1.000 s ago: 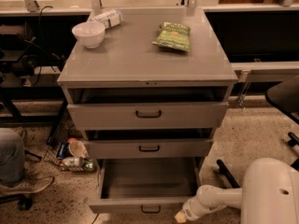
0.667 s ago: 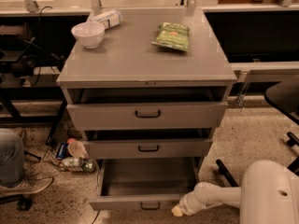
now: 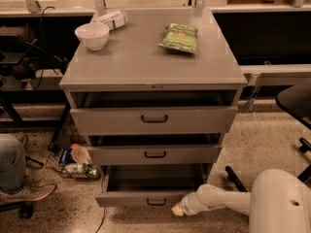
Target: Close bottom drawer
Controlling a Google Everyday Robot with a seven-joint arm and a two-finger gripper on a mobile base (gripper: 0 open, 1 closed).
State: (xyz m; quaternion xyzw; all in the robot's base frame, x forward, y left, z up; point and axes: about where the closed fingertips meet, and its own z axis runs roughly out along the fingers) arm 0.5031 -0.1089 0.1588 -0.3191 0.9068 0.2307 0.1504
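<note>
The bottom drawer [image 3: 124, 198] is standing pulled well out of the grey cabinet [image 3: 232, 98], farther than the two above it. Its low front panel is sitting nearest the floor, and its inside is looking bare as far as can be seen. The gripper [image 3: 179, 209] is hovering low at the right end of that panel, just beside it or perhaps touching it — contact is not clear, and whether it is open or closed I cannot tell. The white arm [image 3: 223, 201] is reaching in from the robot's body [image 3: 279, 203] at lower right, lying nearly level. I judge that this is suiting a push: the tip is sitting at panel height, out in front of the drawer, so driving it towards the cabinet would be sliding the drawer home. Because the tip is sitting right of the black handle [image 3: 156, 201], such a push may be skewing the drawer a little.

Three drawers are showing — the top drawer [image 3: 112, 121] and the middle drawer [image 3: 116, 155], each with a dark gap above and so slightly open, and the bottom one. Each is carrying one handle. On the worktop [image 3: 141, 64] three things are lying: a white bowl [image 3: 92, 35], a green bag [image 3: 180, 37] and a white packet [image 3: 112, 19] at back left, all well apart from the arm. One gripper is in view.
</note>
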